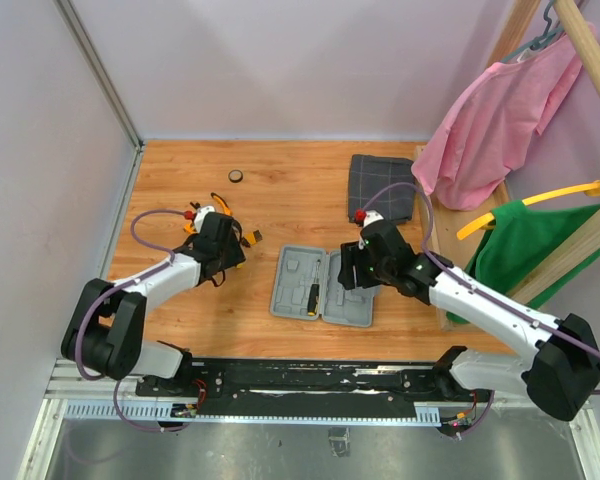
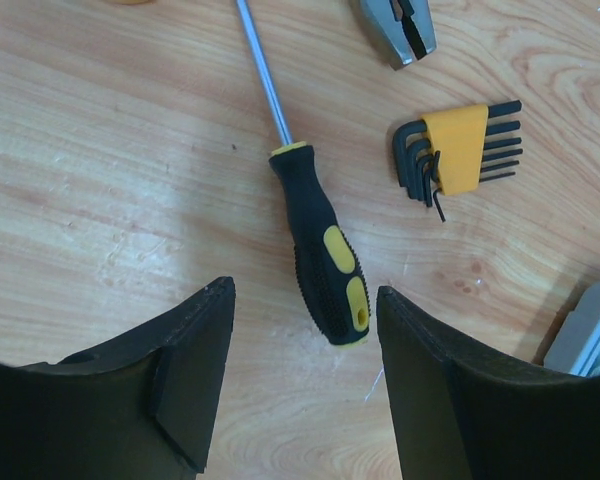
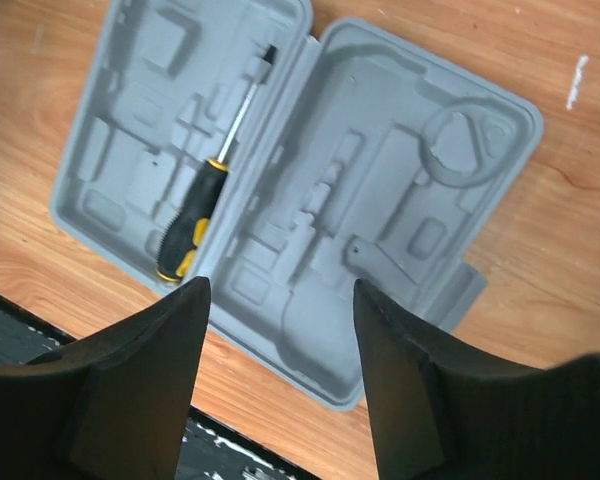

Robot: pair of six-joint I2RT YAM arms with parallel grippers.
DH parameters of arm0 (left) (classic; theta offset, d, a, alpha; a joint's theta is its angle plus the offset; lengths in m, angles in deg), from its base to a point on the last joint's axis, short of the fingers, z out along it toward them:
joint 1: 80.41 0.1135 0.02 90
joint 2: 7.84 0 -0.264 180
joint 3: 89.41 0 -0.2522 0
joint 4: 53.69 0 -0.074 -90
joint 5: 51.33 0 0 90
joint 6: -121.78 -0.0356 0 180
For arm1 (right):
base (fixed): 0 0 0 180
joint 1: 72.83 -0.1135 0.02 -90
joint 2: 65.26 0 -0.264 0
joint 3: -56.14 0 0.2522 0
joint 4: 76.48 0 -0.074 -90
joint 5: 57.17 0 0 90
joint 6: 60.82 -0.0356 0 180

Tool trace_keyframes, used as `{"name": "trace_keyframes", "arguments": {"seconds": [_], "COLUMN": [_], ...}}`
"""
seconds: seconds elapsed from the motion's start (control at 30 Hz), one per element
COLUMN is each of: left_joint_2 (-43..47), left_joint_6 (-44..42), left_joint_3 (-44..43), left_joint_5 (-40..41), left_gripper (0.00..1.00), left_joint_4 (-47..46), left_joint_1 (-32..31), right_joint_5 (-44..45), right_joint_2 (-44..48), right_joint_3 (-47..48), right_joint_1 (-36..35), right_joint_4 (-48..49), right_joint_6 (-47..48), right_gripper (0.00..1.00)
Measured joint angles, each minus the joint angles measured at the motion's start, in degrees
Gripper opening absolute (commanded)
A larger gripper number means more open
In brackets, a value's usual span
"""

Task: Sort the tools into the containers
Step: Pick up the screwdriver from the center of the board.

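- The left pincer [image 2: 302, 292] is spread wide and grips nothing; its two dark fingers [image 2: 195, 360] hang above the counter [image 2: 100, 180].
- Just below the gap lies a loose screwdriver [image 2: 325, 260], flat on the wood, its black-and-yellow handle towards the pincer and its shaft pointing away.
- Beside it are hex keys [image 2: 458, 150] in a yellow holder and, further off, the nose of the pliers [image 2: 405, 30].
- The right pincer [image 3: 280, 290] is likewise parted and empty, poised over the grey case [image 3: 410, 200].
- The case lies open flat on the counter between the two arms.
- A stowed screwdriver [image 3: 195, 215] rests in a moulded slot of the half nearer the left arm, beside the hinge.
- Beyond the case a dark checked cloth [image 1: 380, 188] lies folded.
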Motion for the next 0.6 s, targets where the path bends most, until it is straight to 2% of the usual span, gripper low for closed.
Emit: {"name": "trace_keyframes", "arguments": {"seconds": [0.37, 0.47, 0.57, 0.6], "left_joint_2": [-6.80, -8.55, -9.99, -10.38], "left_joint_6": [-0.79, -1.03, -1.66, -1.88], "left_joint_3": [-3.45, -3.93, -4.74, -4.94], "left_joint_5": [0.31, 0.85, 1.64, 1.95], "left_gripper": [0.60, 0.57, 0.50, 0.45], "left_joint_4": [-2.05, -2.05, -2.16, -2.36], "left_joint_1": [0.07, 0.07, 0.11, 0.13], "right_joint_5": [-0.07, 0.24, 0.63, 0.81], "right_joint_2": [4.87, 5.77, 6.69, 6.95], "right_joint_3": [-5.05, -5.20, -5.62, -5.75], "right_joint_1": [0.22, 0.22, 0.22, 0.22], "right_joint_4": [0.20, 0.22, 0.26, 0.24], "right_joint_6": [-0.68, -0.70, -0.76, -0.83], "right_gripper": [0.81, 0.87, 1.00, 0.99]}}
